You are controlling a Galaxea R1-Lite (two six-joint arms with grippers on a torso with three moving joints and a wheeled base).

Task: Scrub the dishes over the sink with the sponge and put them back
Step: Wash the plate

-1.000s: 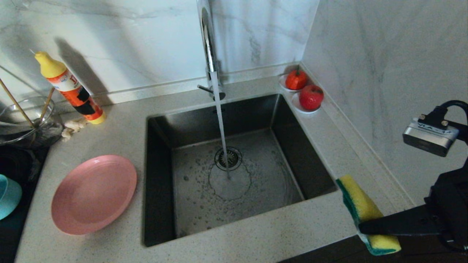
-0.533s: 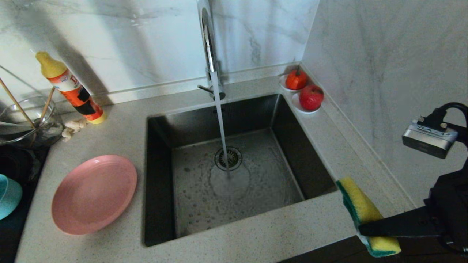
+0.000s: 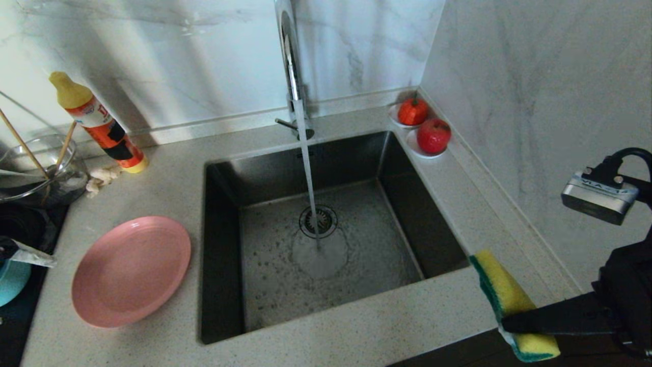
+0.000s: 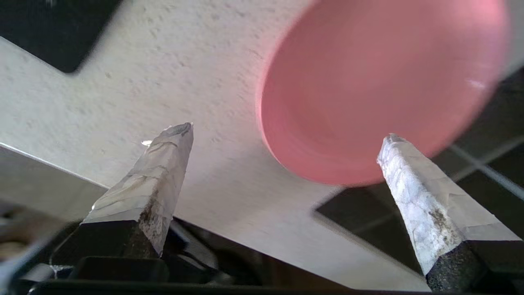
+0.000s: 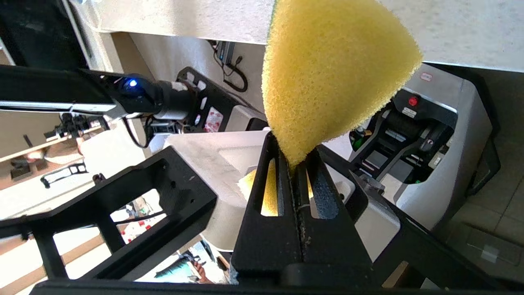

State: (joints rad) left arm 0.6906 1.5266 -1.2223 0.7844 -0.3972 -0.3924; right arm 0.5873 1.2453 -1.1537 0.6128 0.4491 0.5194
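The pink plate [image 3: 130, 270] lies flat on the counter left of the sink [image 3: 224, 244], where water runs from the tap [image 3: 291, 61]. My left gripper [image 4: 287, 131] hovers open and empty near the plate's edge [image 4: 368, 82]. One of its taped fingers [image 3: 34, 258] shows at the far left, over the teal bowl [image 3: 11, 278]. The chopsticks [image 3: 23, 145] stand in a glass bowl [image 3: 38, 171]. My right gripper [image 3: 509, 322] is shut on the yellow sponge [image 3: 501, 290], off the counter's front right corner. In the right wrist view the sponge [image 5: 335, 69] bulges out past the pinched jaws.
An orange detergent bottle [image 3: 99, 125] and a piece of ginger root sit by the back wall. Two saucers with red fruit [image 3: 425, 130] occupy the sink's back right corner. A black hob [image 3: 20, 316] borders the counter on the left; a marble wall rises on the right.
My left gripper's finger has come into sight at the left edge, over the teal bowl. The right gripper and sponge have stayed almost in place.
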